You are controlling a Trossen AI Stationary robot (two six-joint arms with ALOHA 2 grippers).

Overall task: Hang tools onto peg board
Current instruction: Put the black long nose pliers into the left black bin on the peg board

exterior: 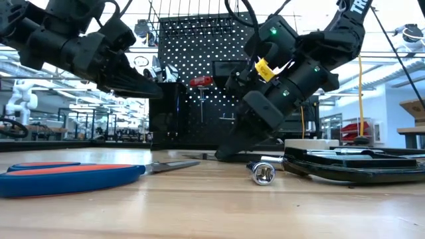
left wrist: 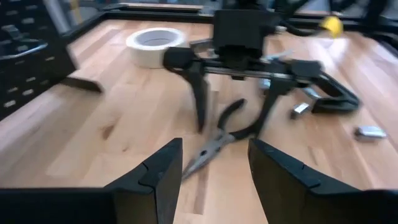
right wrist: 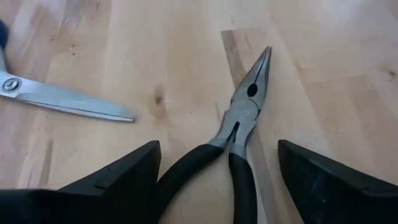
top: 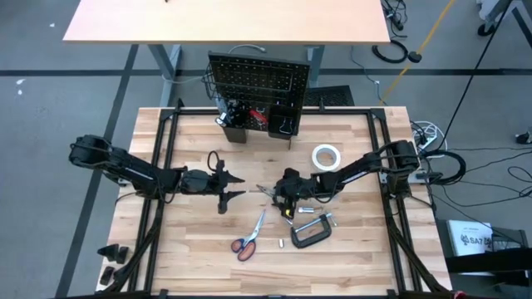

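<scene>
Dark-handled pliers (right wrist: 239, 118) lie flat on the wooden table, near its middle, nose pointing toward the left arm. My right gripper (right wrist: 217, 146) is open and slants down over them, one finger on either side of the handles (right wrist: 208, 163), its tips low by the tabletop (exterior: 226, 153). I see no finger touching the pliers. My left gripper (left wrist: 214, 149) hovers open just left of the pliers (top: 266, 191), aimed at them, nothing between its fingers. The black peg board (top: 258, 79) stands upright at the table's far edge, with a red screwdriver (exterior: 201, 81) on it.
Orange-handled scissors (top: 248, 237) lie near the front of the table. A black C-clamp (top: 312, 232) and a silver ratchet (exterior: 263, 172) lie right of them, by the right arm. A white tape roll (top: 326, 156) sits at the far right. Black bins (top: 283, 123) line the board's foot.
</scene>
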